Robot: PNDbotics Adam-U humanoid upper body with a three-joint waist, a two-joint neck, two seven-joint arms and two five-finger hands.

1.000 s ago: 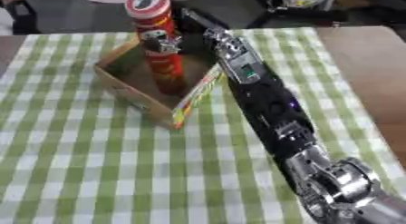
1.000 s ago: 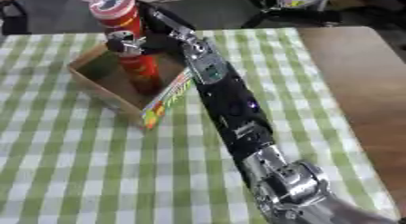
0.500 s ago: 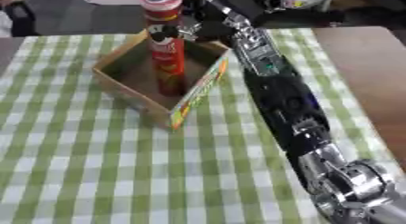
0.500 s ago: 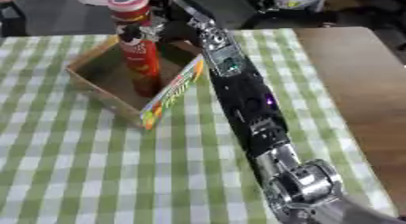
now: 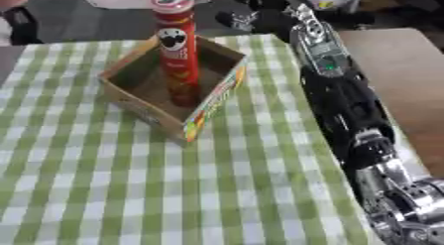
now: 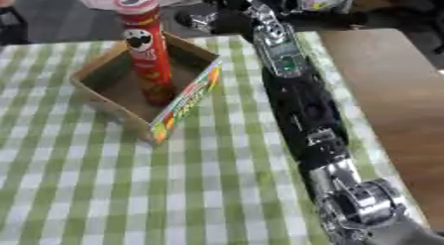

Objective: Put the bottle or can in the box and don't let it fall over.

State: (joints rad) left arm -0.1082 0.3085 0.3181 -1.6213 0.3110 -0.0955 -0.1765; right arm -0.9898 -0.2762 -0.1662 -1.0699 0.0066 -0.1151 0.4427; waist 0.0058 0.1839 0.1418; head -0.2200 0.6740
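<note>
Can: tall red chip can [image 5: 179,55] stands upright inside the box, in the upper left of centre of the frame; its base rests on the box floor; its lid and top reach well above the box walls; a face logo shows on its upper side
Box: open cardboard box [image 5: 138,107] with a colourful printed front edge; sits on the cloth in the upper left quarter, turned corner-on to the camera; the can is toward its near corner
Table: green and white checked cloth [image 5: 104,189] covers most of the surface; bare brown table top [image 6: 390,100] shows along the right edge
Right arm: black with silver joints, runs from the lower right corner up to the top centre of the frame, passing to the right of the box without touching it
Right hand: right hand [image 5: 251,18] shows at the top edge, to the right of the can and apart from it; dark against a dark background; whether its fingers are spread or curled cannot be told
Left hand: does not show in either view
</note>
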